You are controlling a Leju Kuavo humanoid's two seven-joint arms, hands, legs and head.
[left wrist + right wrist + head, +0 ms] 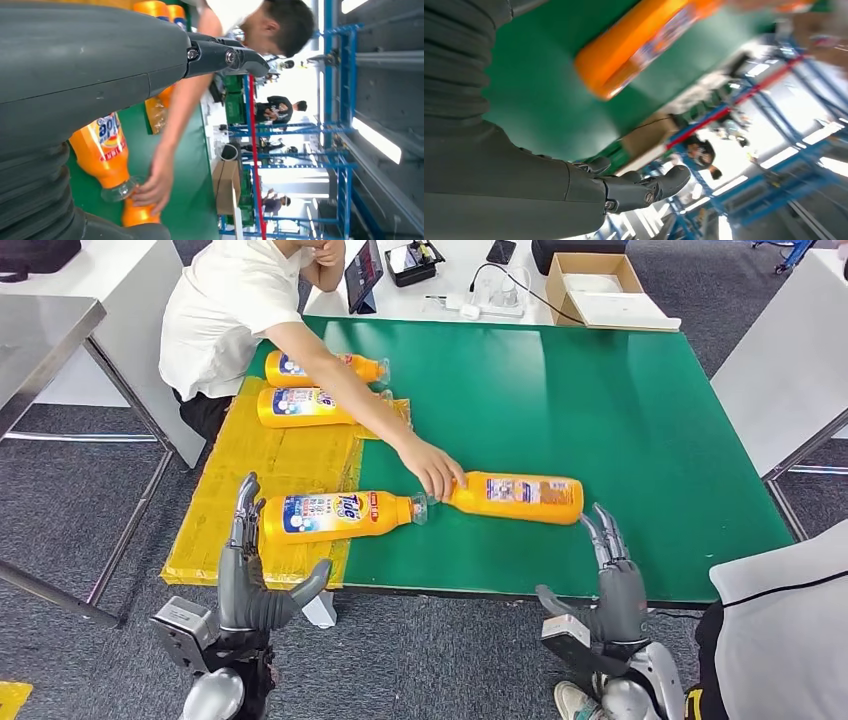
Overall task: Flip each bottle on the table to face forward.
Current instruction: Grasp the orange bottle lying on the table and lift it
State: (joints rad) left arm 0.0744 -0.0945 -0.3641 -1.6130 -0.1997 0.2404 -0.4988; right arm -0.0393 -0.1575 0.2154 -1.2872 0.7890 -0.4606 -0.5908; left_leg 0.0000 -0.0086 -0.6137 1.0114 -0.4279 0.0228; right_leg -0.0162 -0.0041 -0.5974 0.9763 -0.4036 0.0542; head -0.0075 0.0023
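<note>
- My left hand (250,585) hangs at the worktop's (620,420) near edge at 7 o'clock, fingers apart, holding nothing, its fingertips just beside the base of the near-left bottle (335,516).
- My right hand (615,585) hangs at the near edge at 5 o'clock, also released, fingers spread, just short of the right bottle (520,497).
- Near-left bottle lies on its side across the yellow sheet (270,470) and the green mat, label up, cap toward 3 o'clock.
- Right bottle lies on the green, neck toward 9 o'clock, almost cap to cap with the first.
- A person's hand (432,468) rests on that right bottle's neck.
- Two more bottles (310,407) lie side by side on the sheet at 11 o'clock.
- A cardboard box (595,288) sits beyond the worktop at 1 o'clock.
</note>
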